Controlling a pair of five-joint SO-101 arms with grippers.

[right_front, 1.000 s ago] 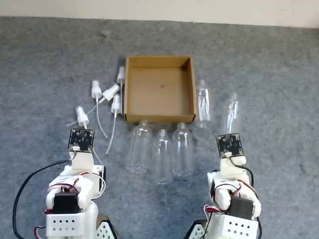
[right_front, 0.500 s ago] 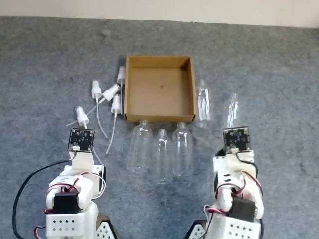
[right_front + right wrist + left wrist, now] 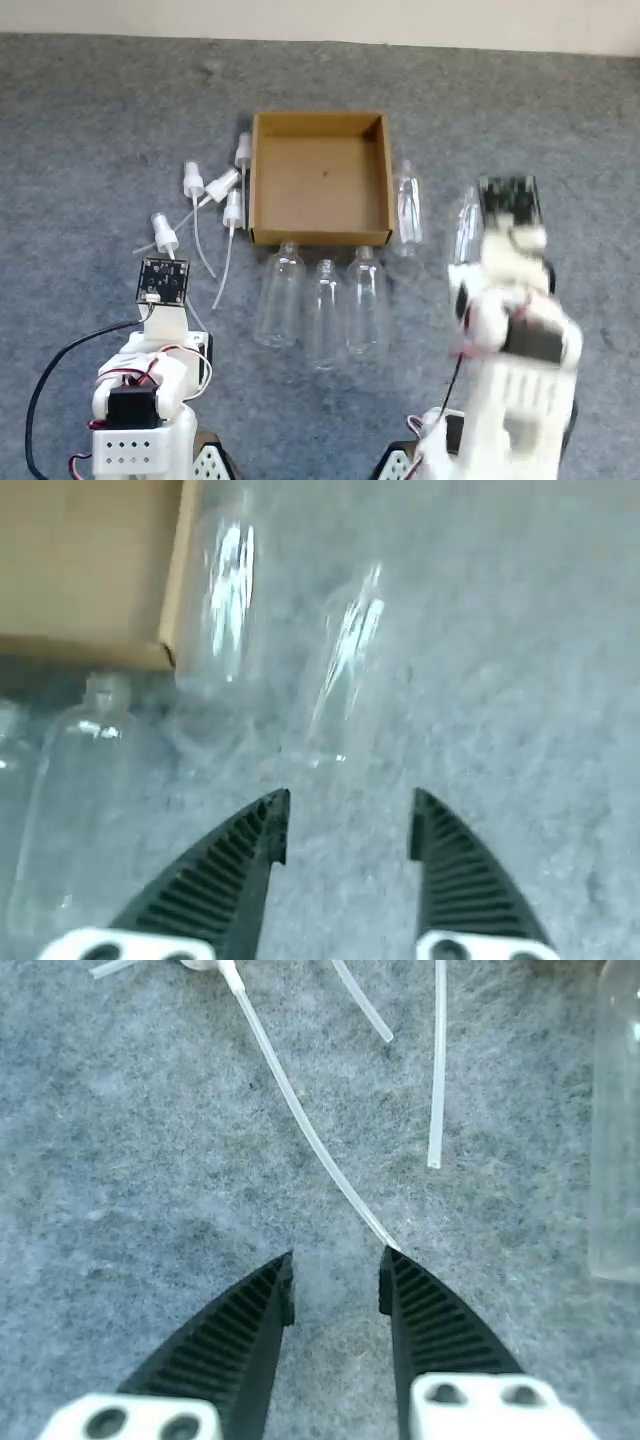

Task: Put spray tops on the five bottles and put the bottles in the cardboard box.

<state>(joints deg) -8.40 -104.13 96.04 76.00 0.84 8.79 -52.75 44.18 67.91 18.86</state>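
Cardboard and open-topped, the box (image 3: 320, 190) sits on the grey felt table (image 3: 90, 110). Five spray tops (image 3: 226, 184) lie loose just beside one of its side walls. Three clear bottles (image 3: 325, 310) lie side by side with bare necks pointing at the box's near wall, and two more lie along the opposite side wall. The left gripper (image 3: 335, 1265) hangs low over the felt with its jaws spread and nothing between them; the end of one spray top's dip tube (image 3: 305, 1125) lies just beside a jaw tip. The right gripper (image 3: 350, 805) is likewise spread and holds nothing, above the felt near the base of the outer bottle (image 3: 345, 670).
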